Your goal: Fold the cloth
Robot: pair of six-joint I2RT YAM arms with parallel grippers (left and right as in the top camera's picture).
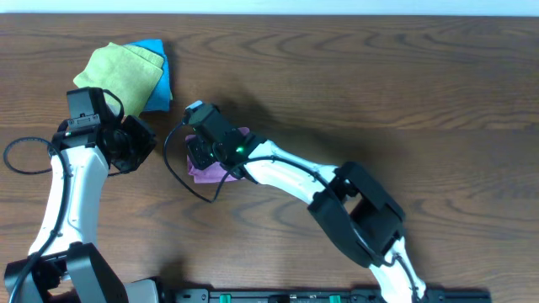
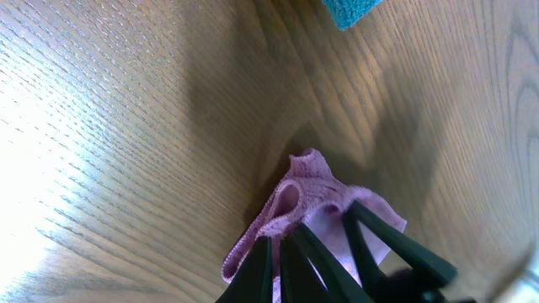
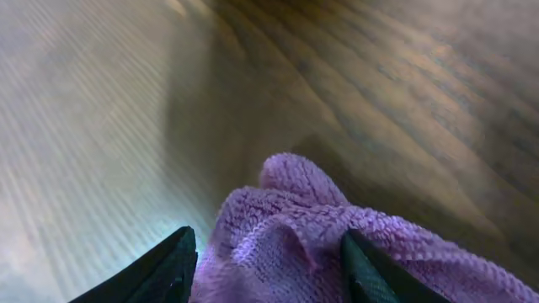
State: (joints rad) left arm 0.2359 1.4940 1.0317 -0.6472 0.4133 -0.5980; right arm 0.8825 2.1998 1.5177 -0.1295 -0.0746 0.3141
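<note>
The lilac cloth point(image 1: 209, 174) lies bunched small on the wooden table, mostly hidden under my right wrist in the overhead view. My right gripper point(image 1: 202, 154) sits low over it. In the right wrist view this gripper point(image 3: 269, 257) is open, one finger on each side of a raised fold of the cloth point(image 3: 286, 223). My left gripper point(image 1: 141, 145) hovers a short way left of the cloth, apart from it. In its own view the left gripper point(image 2: 282, 237) has dark fingers close together, shut and empty, with the cloth point(image 2: 313, 189) lying beyond them.
A lime-green cloth point(image 1: 118, 71) rests on a bright blue cloth point(image 1: 160, 93) at the back left; a blue corner point(image 2: 349, 10) shows in the left wrist view. A black cable point(image 1: 178, 172) loops beside the lilac cloth. Bare wood stretches to the right.
</note>
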